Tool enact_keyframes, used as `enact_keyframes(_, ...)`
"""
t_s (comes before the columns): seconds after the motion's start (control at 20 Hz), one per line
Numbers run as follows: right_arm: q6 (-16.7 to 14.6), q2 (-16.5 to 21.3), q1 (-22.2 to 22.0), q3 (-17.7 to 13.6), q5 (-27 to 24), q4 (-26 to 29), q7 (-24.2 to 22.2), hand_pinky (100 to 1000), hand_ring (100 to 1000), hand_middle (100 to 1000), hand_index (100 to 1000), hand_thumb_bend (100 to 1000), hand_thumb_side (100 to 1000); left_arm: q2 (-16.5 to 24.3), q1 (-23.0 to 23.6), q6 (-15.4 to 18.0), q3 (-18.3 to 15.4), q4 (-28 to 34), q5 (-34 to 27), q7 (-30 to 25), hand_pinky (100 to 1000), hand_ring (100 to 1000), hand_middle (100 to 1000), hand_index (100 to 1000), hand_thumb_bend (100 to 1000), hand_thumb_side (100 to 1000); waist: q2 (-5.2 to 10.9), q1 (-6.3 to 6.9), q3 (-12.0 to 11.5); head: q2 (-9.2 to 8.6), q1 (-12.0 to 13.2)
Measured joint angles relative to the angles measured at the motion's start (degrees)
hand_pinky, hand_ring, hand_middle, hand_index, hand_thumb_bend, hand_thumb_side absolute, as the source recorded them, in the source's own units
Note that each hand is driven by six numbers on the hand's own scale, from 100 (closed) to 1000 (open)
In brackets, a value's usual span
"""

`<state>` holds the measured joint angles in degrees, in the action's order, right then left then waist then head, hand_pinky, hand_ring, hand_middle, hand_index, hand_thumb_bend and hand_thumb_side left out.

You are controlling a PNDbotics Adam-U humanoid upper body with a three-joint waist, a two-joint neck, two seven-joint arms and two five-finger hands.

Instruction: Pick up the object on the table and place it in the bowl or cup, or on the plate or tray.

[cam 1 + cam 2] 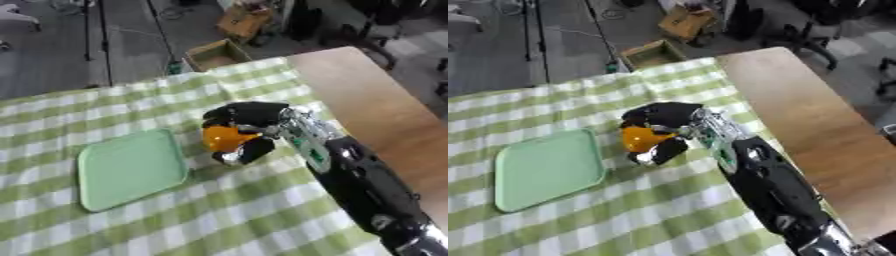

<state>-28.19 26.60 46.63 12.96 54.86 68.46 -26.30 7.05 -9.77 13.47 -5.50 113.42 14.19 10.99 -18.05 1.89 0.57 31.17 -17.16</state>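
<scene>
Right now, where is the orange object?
The orange object is near the centre of the view, gripped in the right robot hand, just right of the green tray on the checked cloth.

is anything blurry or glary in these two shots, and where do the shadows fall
Left eye view: soft all over, the right hand and orange object smeared, a faint shadow beneath them on the cloth. Right eye view: the same softness, pale glare on the green tray, and the floor beyond the table dim.
</scene>
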Motion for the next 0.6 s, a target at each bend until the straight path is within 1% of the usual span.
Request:
enact_keyframes(0.25,0.55,-0.15,0.94,-0.6,-0.04,-1.38,-2.59,979,1000,1000,1000,360,910,0.0,-0.24,-0.09,0.0,0.0,0.0,-0.09,539,774,776,864,223,905,0.0,-0.28,-0.29,-0.01,0.05)
enact_keyframes(0.35,0.7,-0.15,1.08,-0.61,-0.11,-1.62,-3.46,972,1000,1000,1000,374,909,0.0,-0.25,-0.09,0.0,0.0,0.0,-0.09,539,774,776,864,223,904,0.0,-0.3,-0.35,-0.01,0.03)
enact_keyframes(0.4,0.75,-0.15,1.09,-0.61,-0.23,-1.74,-3.9,960,1000,1000,1000,412,897,0.0,-0.25,-0.1,0.0,0.0,0.0,-0.1,540,774,776,864,222,904,0.0,-0.3,-0.37,-0.01,0.0)
enact_keyframes(0.45,0.78,-0.17,1.08,-0.61,-0.34,-1.93,-4.43,960,1000,1000,1000,412,897,0.0,-0.25,-0.1,0.0,0.0,0.0,-0.1,540,774,776,864,222,904,0.0,-0.3,-0.39,-0.01,-0.02)
enact_keyframes(0.5,0.79,-0.17,1.08,-0.61,-0.45,-1.99,-4.99,935,1000,1000,1000,443,873,0.0,-0.25,-0.1,0.0,0.0,0.0,-0.1,540,774,776,864,222,903,0.0,-0.3,-0.4,-0.01,-0.05)
enact_keyframes(0.55,0.8,-0.19,1.05,-0.6,-0.51,-2.12,-5.64,935,1000,1000,1000,443,873,0.0,-0.25,-0.1,0.0,0.0,0.0,-0.1,540,774,776,864,222,903,0.0,-0.3,-0.4,-0.01,-0.09)
enact_keyframes(0.6,0.84,-0.2,1.05,-0.62,-0.56,-2.21,-6.25,891,1000,1000,1000,449,819,0.0,-0.25,-0.1,0.0,0.0,0.0,-0.1,540,774,776,864,222,902,0.0,-0.3,-0.4,-0.01,-0.15)
